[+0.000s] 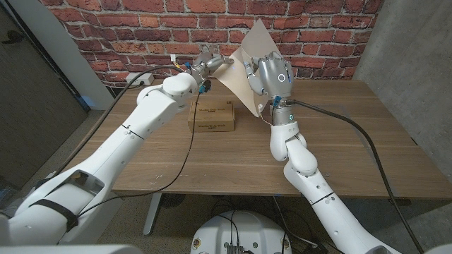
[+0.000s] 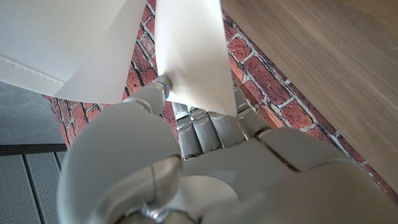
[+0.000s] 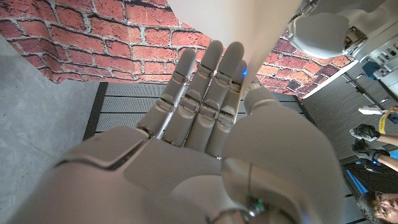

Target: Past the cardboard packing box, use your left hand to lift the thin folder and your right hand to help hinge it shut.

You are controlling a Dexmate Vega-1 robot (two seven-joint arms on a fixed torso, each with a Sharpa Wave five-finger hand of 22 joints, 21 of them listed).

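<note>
Nearest the head camera, two white arms rising from the bottom corners toward the far side of the wooden counter (image 1: 339, 134). Behind it, a red brick wall (image 1: 141, 35). Held up in the air past the cardboard packing box (image 1: 212, 115), the thin folder (image 1: 248, 60), tilted, its pale leaves standing in a narrow V in the left wrist view. Gripped at its left edge by the left robot hand (image 1: 205, 63), fingers (image 2: 202, 124) closed on one leaf. Pressed against the folder's near face, the right robot hand (image 1: 267, 74), fingers (image 3: 205, 87) straight and close together, pinching a leaf between thumb and forefinger. Box lying flat on the counter below and just nearer than the folder, between the two arms, apart from both hands. At one edge of the right wrist view, part of a person (image 3: 373, 134), too small to make out further.
</note>
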